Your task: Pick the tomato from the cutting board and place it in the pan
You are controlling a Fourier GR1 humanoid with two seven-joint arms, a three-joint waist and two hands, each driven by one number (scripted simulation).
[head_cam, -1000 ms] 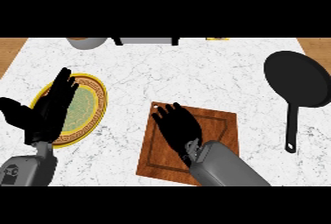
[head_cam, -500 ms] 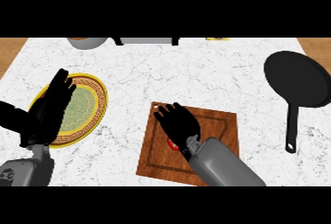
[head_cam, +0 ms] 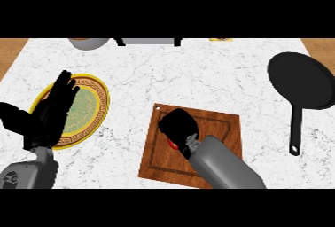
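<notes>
Right hand [head_cam: 178,127] now curled over tomato [head_cam: 174,144], mostly hidden, on cutting board [head_cam: 219,126].

White marble counter [head_cam: 196,80] carries a plate [head_cam: 91,111] (gold-rimmed), wooden cutting board [head_cam: 219,126] and black pan [head_cam: 301,84].

Red tomato [head_cam: 173,143] on board [head_cam: 222,128]; black pan [head_cam: 301,80] apart.

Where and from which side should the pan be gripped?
By its long, thin handle, from above. It points from the pan toward the robot, on the right hand's side. The round bowl is probably too wide for the fingers.
</notes>
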